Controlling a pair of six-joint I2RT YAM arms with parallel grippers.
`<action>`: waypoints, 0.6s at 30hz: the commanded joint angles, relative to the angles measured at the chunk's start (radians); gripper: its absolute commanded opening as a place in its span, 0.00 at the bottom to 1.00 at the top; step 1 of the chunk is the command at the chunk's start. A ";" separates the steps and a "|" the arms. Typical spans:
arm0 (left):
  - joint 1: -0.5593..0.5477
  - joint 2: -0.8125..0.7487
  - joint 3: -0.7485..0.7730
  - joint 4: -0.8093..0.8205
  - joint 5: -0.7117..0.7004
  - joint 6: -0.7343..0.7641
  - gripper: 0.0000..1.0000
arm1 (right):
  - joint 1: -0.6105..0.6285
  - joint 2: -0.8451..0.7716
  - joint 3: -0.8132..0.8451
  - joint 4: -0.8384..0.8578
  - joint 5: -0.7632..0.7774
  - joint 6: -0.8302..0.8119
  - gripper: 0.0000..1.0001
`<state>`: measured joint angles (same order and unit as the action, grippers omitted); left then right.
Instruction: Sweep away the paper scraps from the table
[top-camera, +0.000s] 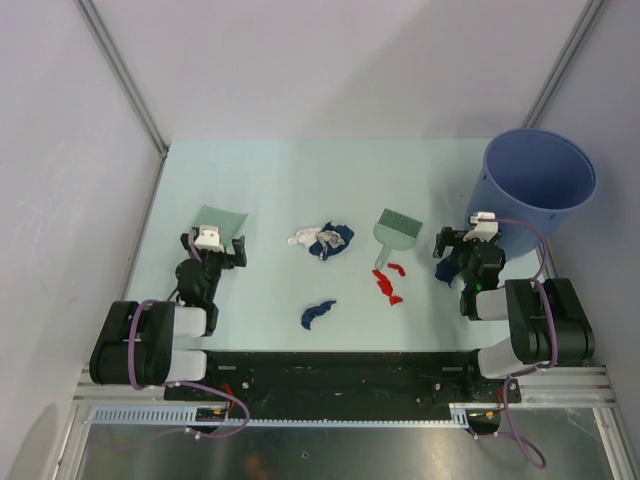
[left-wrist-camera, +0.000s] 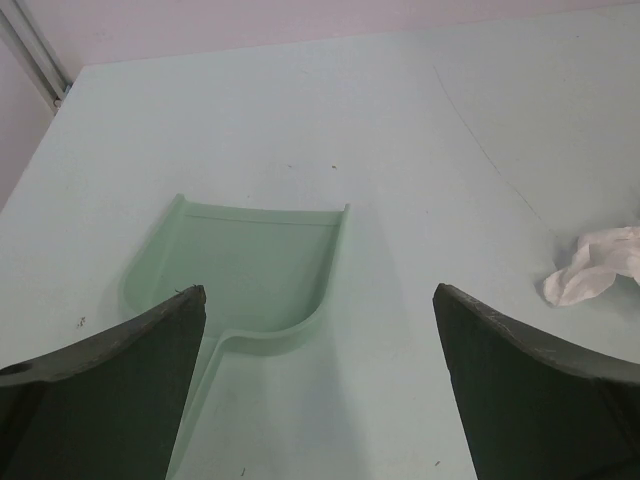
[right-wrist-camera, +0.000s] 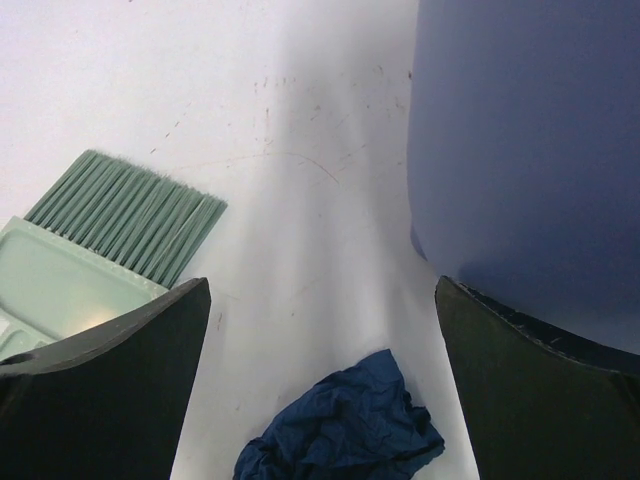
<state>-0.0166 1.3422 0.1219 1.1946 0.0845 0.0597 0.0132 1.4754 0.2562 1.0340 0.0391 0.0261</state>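
Paper scraps lie on the pale green table (top-camera: 290, 175): a white and dark blue cluster (top-camera: 322, 240) in the middle, red bits (top-camera: 388, 283) right of it, and a dark blue strip (top-camera: 318, 313) nearer the front. My left gripper (top-camera: 214, 250) is open and empty, low over the handle end of the mint-green dustpan (top-camera: 222, 216). In the left wrist view the dustpan (left-wrist-camera: 250, 265) lies ahead between my fingers, with a white scrap (left-wrist-camera: 595, 270) at the right. My right gripper (right-wrist-camera: 322, 300) is open, with a dark blue scrap (right-wrist-camera: 345, 430) lying on the table below it.
A mint-green brush (top-camera: 395, 228) lies left of my right gripper (top-camera: 462, 252); its bristles (right-wrist-camera: 130, 215) show in the right wrist view. A tall blue bucket (top-camera: 538, 180) stands at the back right, close to the right finger (right-wrist-camera: 540, 400). A black rail (top-camera: 330, 370) runs along the near edge.
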 joint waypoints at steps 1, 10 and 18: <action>-0.002 -0.002 0.028 0.034 -0.014 -0.017 1.00 | -0.005 -0.051 0.040 -0.033 -0.083 -0.023 1.00; -0.002 -0.132 0.182 -0.290 -0.029 -0.018 1.00 | 0.115 -0.322 0.280 -0.573 -0.169 -0.044 0.96; -0.005 -0.193 0.488 -0.870 0.217 0.003 1.00 | 0.329 -0.226 0.606 -1.140 -0.084 -0.071 0.89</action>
<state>-0.0166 1.1942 0.4961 0.6544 0.1349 0.0605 0.2794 1.1713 0.7177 0.2630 -0.0830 -0.0277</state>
